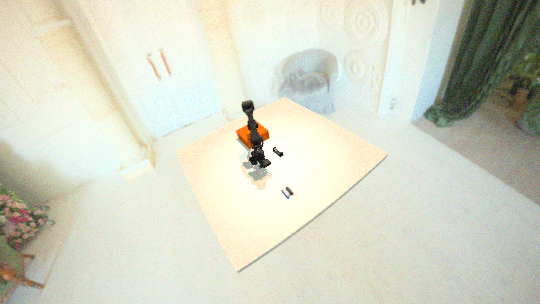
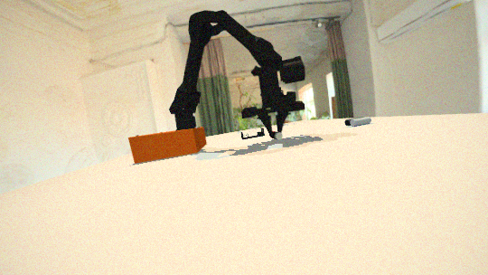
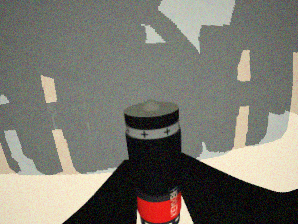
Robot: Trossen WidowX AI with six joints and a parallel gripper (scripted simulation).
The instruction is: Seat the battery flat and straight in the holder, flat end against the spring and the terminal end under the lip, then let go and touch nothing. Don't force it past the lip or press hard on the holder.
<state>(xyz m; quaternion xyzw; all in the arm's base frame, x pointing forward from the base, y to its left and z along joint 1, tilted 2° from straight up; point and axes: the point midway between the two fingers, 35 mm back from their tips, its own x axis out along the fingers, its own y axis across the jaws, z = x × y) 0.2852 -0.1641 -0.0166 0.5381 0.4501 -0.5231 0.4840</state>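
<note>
The battery (image 3: 154, 145) (image 2: 278, 135) is black with a red band and a grey terminal end marked with plus signs. It lies lengthwise between the fingers, terminal end at the top of the wrist view. My gripper (image 3: 154, 164) (image 2: 276, 132) is shut on the battery, low at the table; I cannot tell whether the battery touches the surface. The fingers hide part of its sides, and the top view does not show it clearly. The black holder (image 1: 278, 151) (image 2: 253, 137) stands apart from the gripper, with raised ends and nothing visible in it.
An orange box (image 1: 245, 134) (image 2: 164, 146) is near the arm's base. A small grey cylinder with a dark end lies farther out on the table (image 1: 240, 225). It shows at the right in the exterior view.
</note>
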